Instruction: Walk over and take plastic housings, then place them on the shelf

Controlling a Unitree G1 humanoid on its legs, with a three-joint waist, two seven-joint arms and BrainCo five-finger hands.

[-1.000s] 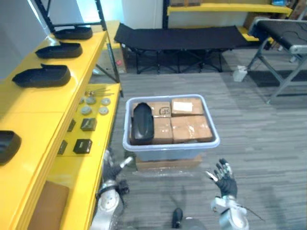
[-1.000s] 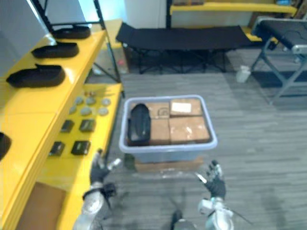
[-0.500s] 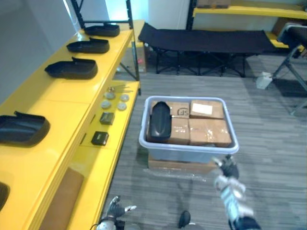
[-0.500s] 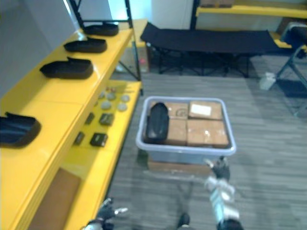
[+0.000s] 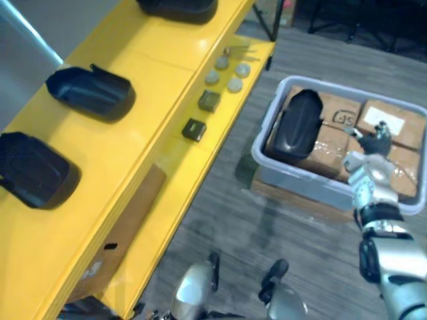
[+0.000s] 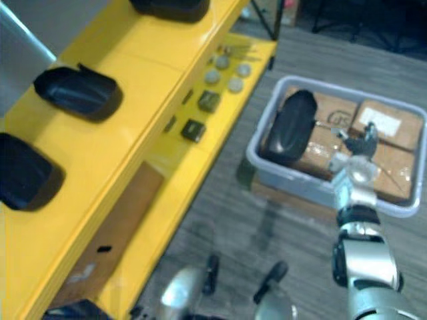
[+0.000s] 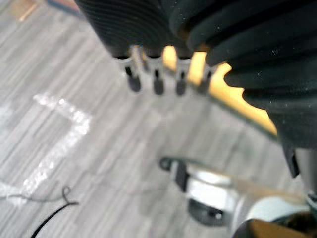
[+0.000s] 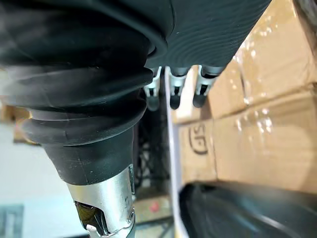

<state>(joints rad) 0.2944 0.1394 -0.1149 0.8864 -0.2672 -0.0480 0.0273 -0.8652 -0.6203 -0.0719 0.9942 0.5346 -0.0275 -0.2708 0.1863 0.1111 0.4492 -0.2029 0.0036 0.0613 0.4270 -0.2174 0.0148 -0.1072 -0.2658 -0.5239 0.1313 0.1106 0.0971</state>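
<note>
A black plastic housing (image 5: 297, 125) lies in the left part of a grey-blue bin (image 5: 301, 184), on top of taped cardboard boxes (image 5: 385, 127). More black housings (image 5: 87, 91) (image 5: 33, 171) (image 5: 177, 7) sit open side up along the yellow shelf top (image 5: 155, 72). My right hand (image 5: 374, 142) hovers over the boxes just right of the bin's housing, open and holding nothing. The right wrist view has its fingers (image 8: 172, 94) straight above the boxes (image 8: 252, 124), with the housing (image 8: 237, 214) close by. My left hand (image 7: 155, 82) hangs open over the floor beside the yellow shelf.
The lower yellow ledge carries small black blocks (image 5: 194, 129), grey discs (image 5: 223, 72) and a brown cardboard sheet (image 5: 125, 235). The bin stands on a flat cardboard base (image 5: 293, 200) on the grey floor, close to the shelf's edge.
The camera has swung down and towards the shelf and bin. My right hand went from in front of the bin to above the boxes inside it. My left hand dropped low.
</note>
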